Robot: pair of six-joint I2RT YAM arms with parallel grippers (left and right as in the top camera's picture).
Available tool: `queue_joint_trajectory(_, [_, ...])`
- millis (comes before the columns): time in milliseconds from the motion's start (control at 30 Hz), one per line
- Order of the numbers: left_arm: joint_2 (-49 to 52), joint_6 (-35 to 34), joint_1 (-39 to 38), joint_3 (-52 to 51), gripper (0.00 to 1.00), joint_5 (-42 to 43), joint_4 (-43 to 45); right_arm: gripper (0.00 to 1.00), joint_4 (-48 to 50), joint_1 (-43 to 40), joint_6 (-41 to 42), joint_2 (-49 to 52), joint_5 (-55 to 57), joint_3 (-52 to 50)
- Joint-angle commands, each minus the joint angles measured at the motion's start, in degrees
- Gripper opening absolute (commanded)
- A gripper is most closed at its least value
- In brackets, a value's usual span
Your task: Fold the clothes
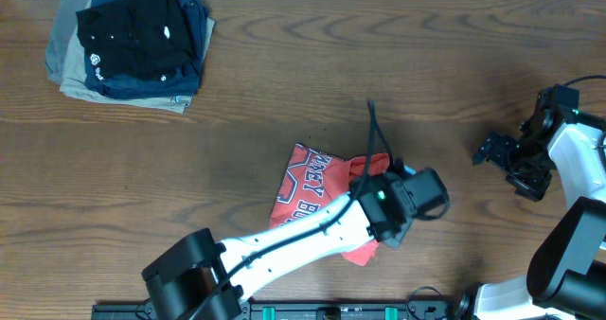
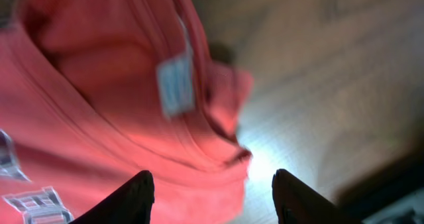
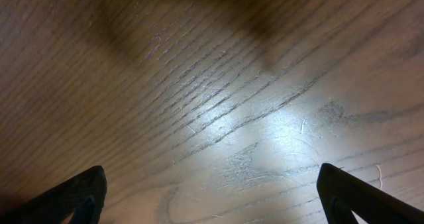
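The counter (image 1: 284,93) runs bare across most of its width. Its far edge lies along the top of the overhead view, and its near edge is just behind my left arm. There is open wood to the left of the shirt, beyond it, and across the stretch between my two arms. A stack of folded dark garments (image 1: 133,41) on a khaki one sits in the far left corner, well apart.

The coral-red T-shirt (image 1: 308,192) lies bunched near the middle front of the counter, navy white-edged lettering (image 1: 305,178) facing up. My left fingers (image 1: 409,204) hang over its right edge, standing apart with nothing pinched. My wrist view shows the collar seam and a pale label (image 2: 175,85).

My right fingers (image 3: 212,174) are spread wide over bare wood, holding nothing.
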Motion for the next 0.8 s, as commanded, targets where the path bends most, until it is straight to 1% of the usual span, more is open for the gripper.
queue_joint_trajectory(0, [0.61,2.45,2.47,0.79,0.57,-3.43,1.79,0.99,-0.02,-0.17,-0.44,0.07,-0.04,0.81])
queue_joint_trajectory(33, [0.90,2.43,3.32,0.79,0.51,-3.41,2.56,0.99,-0.02,-0.17,-0.44,0.07,-0.04,0.81])
queue_joint_trajectory(133, [1.86,2.40,5.55,0.79,0.28,-3.21,4.44,0.99,0.00,-0.17,-0.44,0.07,-0.04,0.81])
queue_joint_trajectory(167, [2.34,2.43,6.32,0.76,0.22,-2.56,5.03,0.99,-0.02,-0.17,-0.44,0.07,-0.04,0.81])
queue_joint_trajectory(200, [2.82,2.43,6.93,0.76,0.19,-1.73,5.55,0.99,0.00,-0.17,-0.44,0.07,-0.04,0.81])
queue_joint_trajectory(333, [5.90,2.43,8.57,0.70,0.19,3.72,7.82,0.99,-0.02,-0.17,-0.44,0.07,-0.04,0.81])
queue_joint_trajectory(533, [12.59,2.43,7.85,0.68,0.19,11.87,10.67,0.99,0.00,-0.17,-0.44,0.07,-0.04,0.81])
queue_joint_trajectory(600, [14.88,2.40,7.30,0.68,0.13,14.32,11.52,0.99,-0.02,-0.17,-0.44,0.07,-0.04,0.81])
queue_joint_trajectory(633, [15.78,2.38,6.97,0.68,0.08,15.13,11.69,0.99,0.00,-0.17,-0.44,0.07,-0.04,0.81])
queue_joint_trajectory(667, [16.46,2.36,6.67,0.68,0.06,15.76,11.80,0.99,-0.02,-0.17,-0.44,0.07,-0.04,0.81])
queue_joint_trajectory(767, [16.55,1.79,5.44,0.70,0.06,16.13,11.69,0.99,-0.02,-0.17,-0.44,0.07,-0.04,0.81])
